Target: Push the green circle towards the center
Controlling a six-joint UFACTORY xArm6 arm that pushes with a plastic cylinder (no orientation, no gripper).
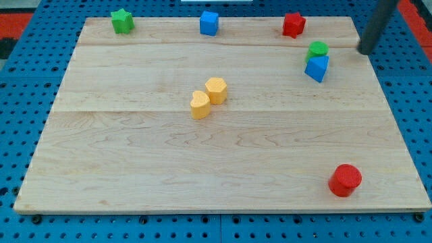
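green circle pinned against its blue neighbour

because the small green round block (318,48) sits touching the top of a blue wedge-shaped block (316,68) near the view's upper right, your push has little room for error. my tip (365,51), the lower end of the dark rod (no jaws here, so nothing to open or close), rests at the pale wooden board (135,169) edge, to the view's right of the green circle and clearly apart from it.

the centre lies toward the view's lower left, close to the two orange-yellow blocks (208,98) that touch each other there. a push from where you stand would likely drive the green circle leftward, and if your line dips low, the blue block would probably get dragged along or wedge the circle off course. strike the round block off-centre and it may roll around the tip and slip toward the red star-like block (293,24) at the view's top. overshoot, and you would likely scatter the yellow pair.

the red cylinder (345,180), blue cube-like block (209,22) and green star (122,21) lie well clear.
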